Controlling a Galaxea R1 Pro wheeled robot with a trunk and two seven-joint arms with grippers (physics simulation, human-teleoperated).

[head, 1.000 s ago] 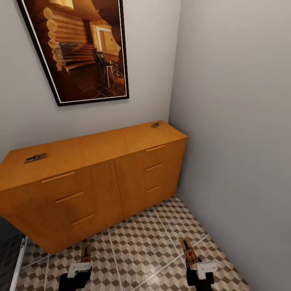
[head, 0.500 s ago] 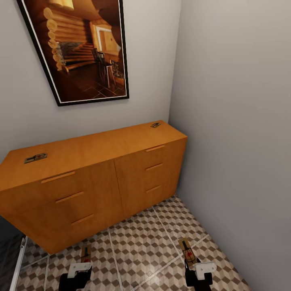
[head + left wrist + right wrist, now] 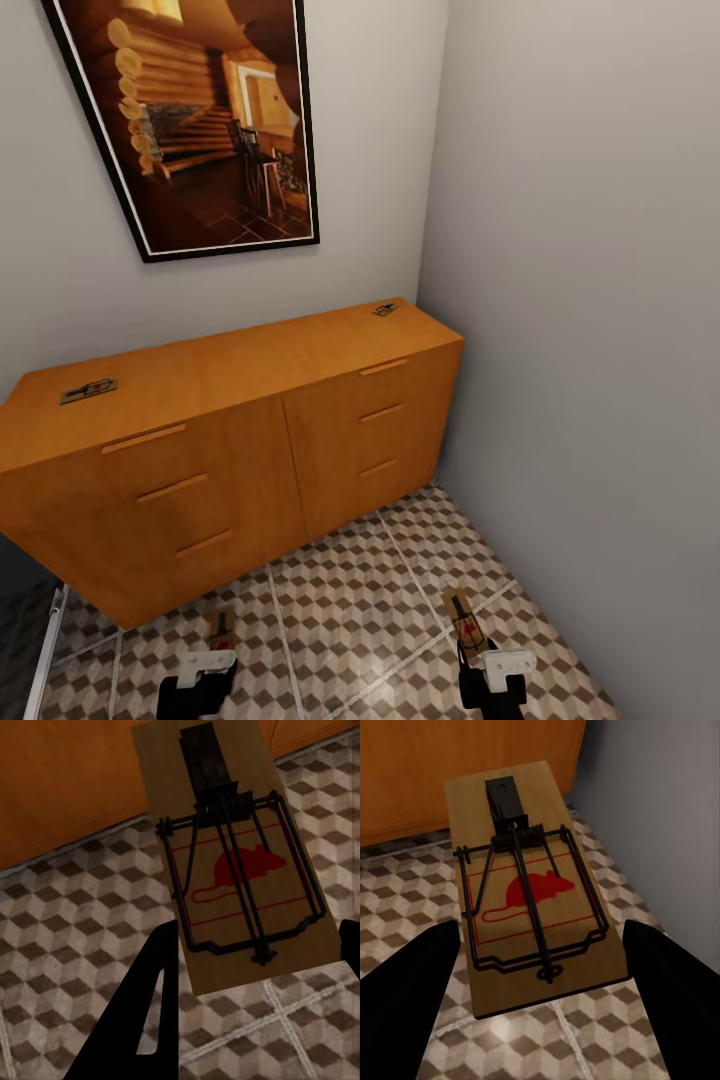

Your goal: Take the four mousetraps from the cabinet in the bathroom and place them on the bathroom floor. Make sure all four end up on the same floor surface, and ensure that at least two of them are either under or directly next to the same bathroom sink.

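Note:
The orange-brown cabinet (image 3: 250, 440) stands against the far wall. On its top lie two mousetraps, one near the left end (image 3: 88, 390) and one at the right end (image 3: 385, 309). Low over the cube-patterned bathroom floor (image 3: 350, 600), my left gripper (image 3: 213, 652) is shut on a third mousetrap (image 3: 220, 630), which the left wrist view shows with a red mouse print (image 3: 232, 870) between the black fingers (image 3: 150, 1005). My right gripper (image 3: 472, 652) is shut on another mousetrap (image 3: 465, 618), seen flat between the fingers (image 3: 412, 997) in the right wrist view (image 3: 529, 907). The sink is out of view.
A framed picture of a log-cabin room (image 3: 190, 120) hangs above the cabinet. A grey wall (image 3: 600, 350) closes the right side, meeting the far wall in a corner beside the cabinet. A darker floor area and a white edge (image 3: 45, 650) show at the lower left.
My left gripper has shifted slightly to the right with its mousetrap. The right gripper has stayed in place with its trap. The cabinet-top traps have not moved.

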